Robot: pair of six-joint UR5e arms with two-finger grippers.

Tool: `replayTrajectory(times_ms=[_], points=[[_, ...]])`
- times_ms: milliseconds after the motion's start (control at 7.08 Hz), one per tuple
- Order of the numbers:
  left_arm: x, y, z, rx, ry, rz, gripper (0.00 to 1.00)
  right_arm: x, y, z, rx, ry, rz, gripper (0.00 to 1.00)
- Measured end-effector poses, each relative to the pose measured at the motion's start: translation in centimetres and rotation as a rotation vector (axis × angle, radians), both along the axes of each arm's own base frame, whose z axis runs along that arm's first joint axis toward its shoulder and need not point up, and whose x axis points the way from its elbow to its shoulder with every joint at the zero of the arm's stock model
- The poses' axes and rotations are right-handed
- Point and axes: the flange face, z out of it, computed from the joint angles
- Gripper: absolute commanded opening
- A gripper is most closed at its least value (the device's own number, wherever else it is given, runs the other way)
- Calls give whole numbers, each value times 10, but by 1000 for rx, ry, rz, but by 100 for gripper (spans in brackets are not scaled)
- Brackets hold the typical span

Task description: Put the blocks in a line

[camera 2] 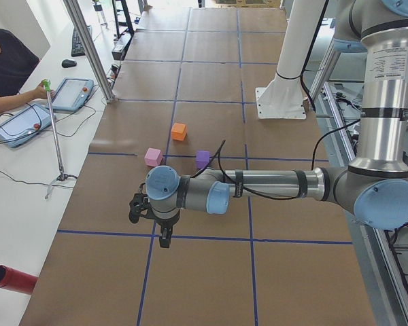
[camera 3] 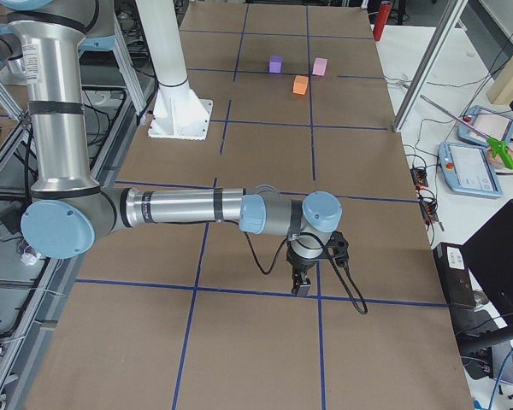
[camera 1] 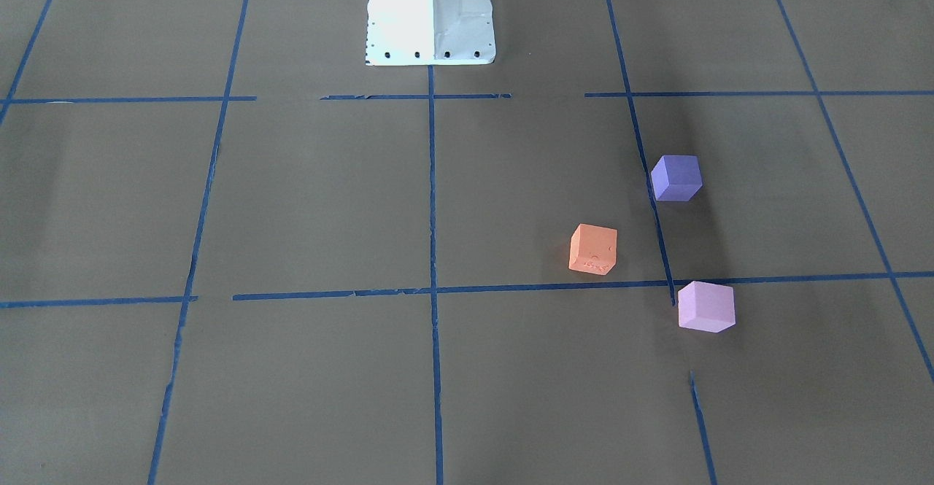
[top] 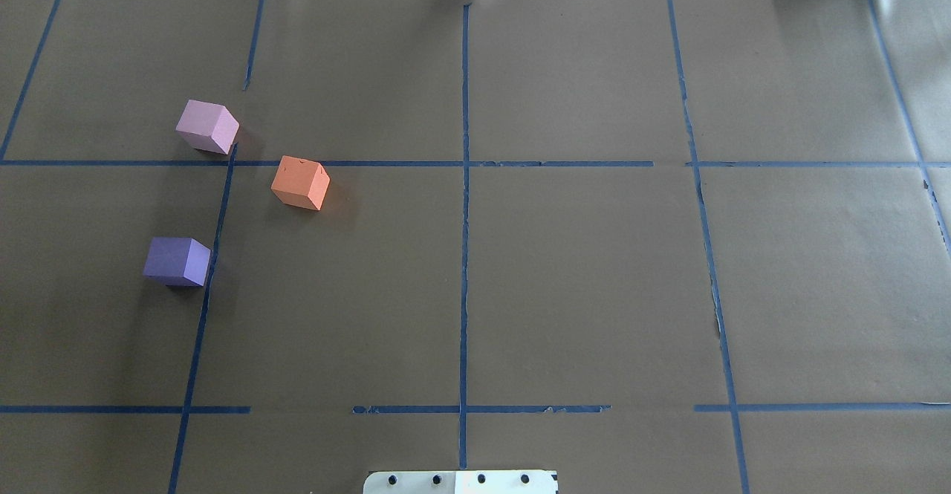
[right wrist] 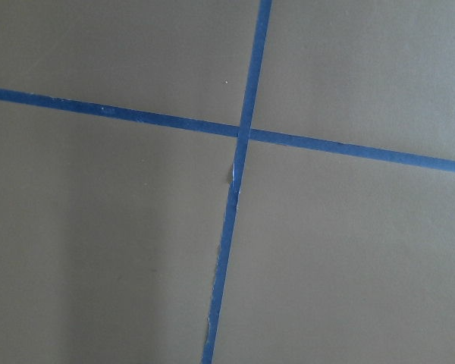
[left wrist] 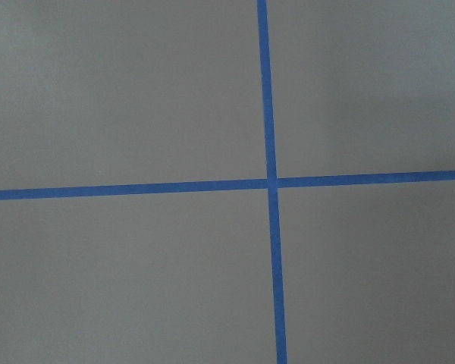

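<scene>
Well apart on the table's (top: pixel 565 271) left half, our blocks — orange (top: pixel 300 183), violet (top: pixel 177 261), pink (top: pixel 207 127) — form a triangle. We cannot tell whether left gripper (camera 2: pixel 164 238) or right gripper (camera 3: pixel 301 288) is open; we'd set orange squarely between the others.

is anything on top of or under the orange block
Nothing sits on the orange block; its top is bare. It rests on the brown paper. The patch beneath it is covered.
</scene>
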Motion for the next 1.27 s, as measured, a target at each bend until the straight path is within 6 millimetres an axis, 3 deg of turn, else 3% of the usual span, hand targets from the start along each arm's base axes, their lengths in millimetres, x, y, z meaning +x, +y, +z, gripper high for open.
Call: replayTrajectory(times_ms=[424,707,848,989,1130,1272], points=[[0,0,-1,3,-3,2,100,0,0,0,-1,0,0,100],[2,-8,-20,3,-2,2,100,0,0,0,-1,0,0,100],[16,-27,-53,15,-4,27,100,0,0,0,-1,0,0,100],[47,-55,-98,31,-7,74,100,0,0,0,-1,0,0,100],[84,-73,-143,47,-6,110,100,0,0,0,-1,0,0,100],[133,-80,-186,54,8,132,100,0,0,0,-1,0,0,100]])
